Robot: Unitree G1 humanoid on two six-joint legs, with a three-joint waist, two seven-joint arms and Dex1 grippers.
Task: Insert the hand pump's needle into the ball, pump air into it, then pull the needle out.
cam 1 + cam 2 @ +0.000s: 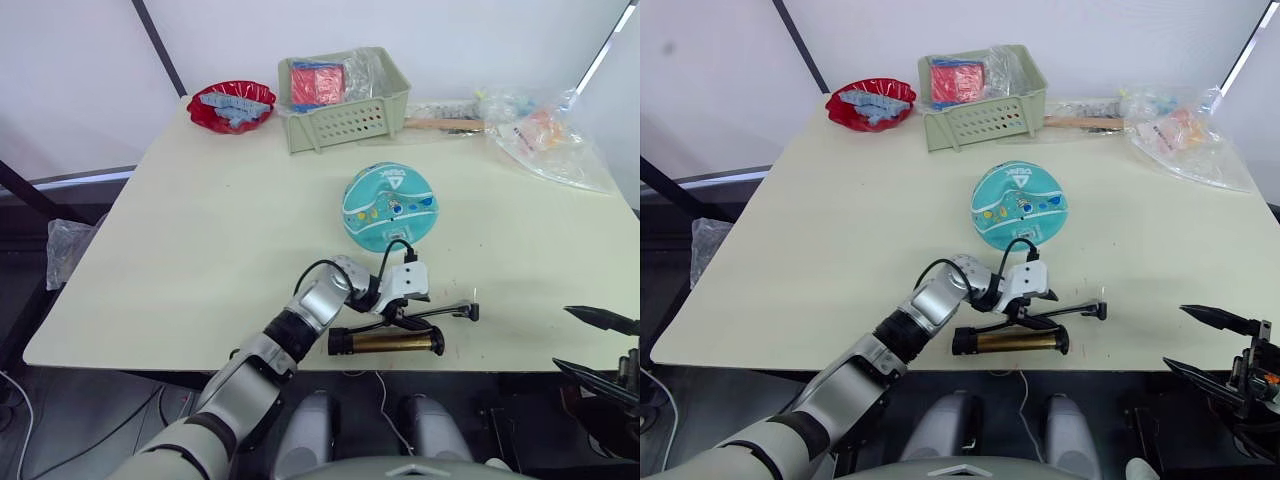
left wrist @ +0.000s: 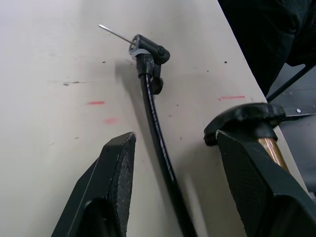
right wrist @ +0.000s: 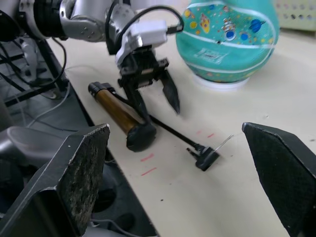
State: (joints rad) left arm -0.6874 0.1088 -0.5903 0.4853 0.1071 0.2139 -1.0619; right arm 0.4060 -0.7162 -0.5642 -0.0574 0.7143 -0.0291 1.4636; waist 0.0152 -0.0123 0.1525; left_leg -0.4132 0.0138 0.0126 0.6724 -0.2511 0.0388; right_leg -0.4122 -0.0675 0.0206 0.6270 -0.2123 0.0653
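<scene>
The teal ball [image 1: 390, 207] with white wavy lines rests mid-table. Toward the front edge lies the gold hand pump [image 1: 385, 343], flat on the table. Its black hose [image 2: 157, 143] runs to a black fitting [image 2: 148, 49] that carries the thin needle [image 2: 116, 33], which points upward. My left gripper [image 1: 405, 315] is open just above the pump, its fingers [image 2: 116, 187] straddling the hose without closing on it. Off the table's front right corner my right gripper [image 1: 590, 345] is open and holds nothing; its wrist view looks at the fitting [image 3: 205, 158] and the ball [image 3: 227, 34].
A green basket [image 1: 345, 105] with red packets stands at the back, with a red bowl [image 1: 232, 105] to its left. Clear plastic bags [image 1: 545, 135] and a wooden-handled item [image 1: 445, 123] lie at the back right. The pump is close to the table's front edge [image 1: 300, 368].
</scene>
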